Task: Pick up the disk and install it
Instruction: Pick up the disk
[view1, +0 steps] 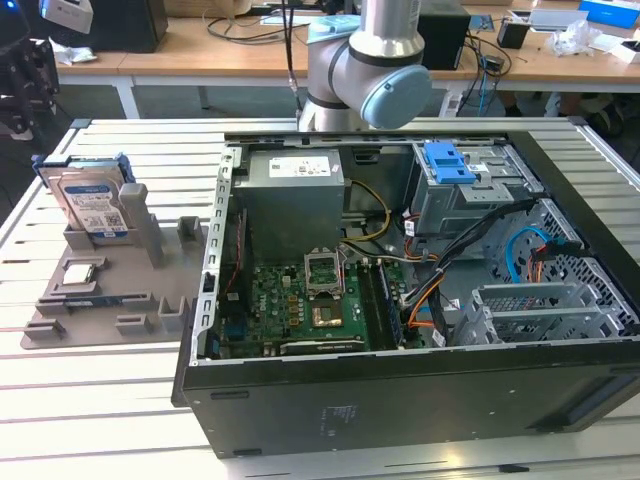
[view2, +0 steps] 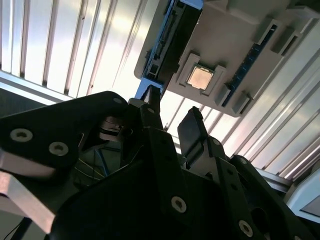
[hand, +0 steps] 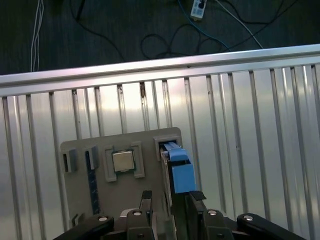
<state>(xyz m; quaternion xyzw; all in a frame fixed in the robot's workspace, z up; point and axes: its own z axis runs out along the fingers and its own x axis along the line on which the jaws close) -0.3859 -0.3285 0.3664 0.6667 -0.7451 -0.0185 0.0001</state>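
Note:
The disk (view1: 93, 203) stands upright in a slot at the back of a grey holder tray (view1: 150, 310), at the exterior view's left; it is silver with a white-and-blue label and a blue carrier rail. In both wrist views I see it edge-on from above, the disk (hand: 178, 167) by its blue rail and the disk (view2: 167, 42) as a dark edge with blue trim. My gripper (hand: 170, 200) hangs well above it, open, with nothing between the black fingers (view2: 150, 107). The gripper (view2: 170, 117) is apart from the disk.
An open computer case (view1: 420, 400) lies right of the tray, with a grey power supply (view1: 295, 190), a motherboard (view1: 300, 300) and a blue bracket (view1: 449, 161) on the drive cage. A processor chip (hand: 122, 161) sits on the tray. The table (view1: 100, 400) is slatted metal.

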